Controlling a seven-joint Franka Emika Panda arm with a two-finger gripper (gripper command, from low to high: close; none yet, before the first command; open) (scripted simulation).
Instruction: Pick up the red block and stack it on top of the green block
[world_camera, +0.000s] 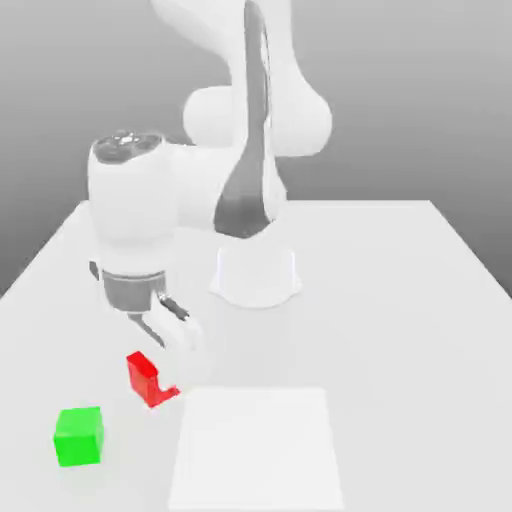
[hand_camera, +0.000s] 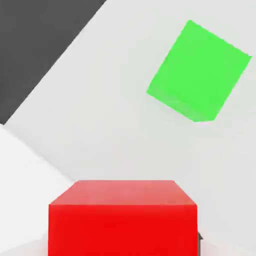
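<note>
The red block (world_camera: 143, 376) sits between the fingers of my gripper (world_camera: 162, 368) at the exterior view's left, a little above and right of the green block (world_camera: 79, 435). One white finger (world_camera: 180, 345) covers the block's upper right corner, and the jaws are shut on it. In the hand view the red block (hand_camera: 122, 220) looms close, with the green block (hand_camera: 197, 70) farther off on the white table. The green block stands free, touching nothing.
The arm's round white base (world_camera: 255, 275) stands mid-table behind the blocks. A lighter square patch (world_camera: 255, 450) lies on the table (world_camera: 400, 300) to the exterior view's right of the red block. The table's edge and dark floor (hand_camera: 35, 40) lie past the green block.
</note>
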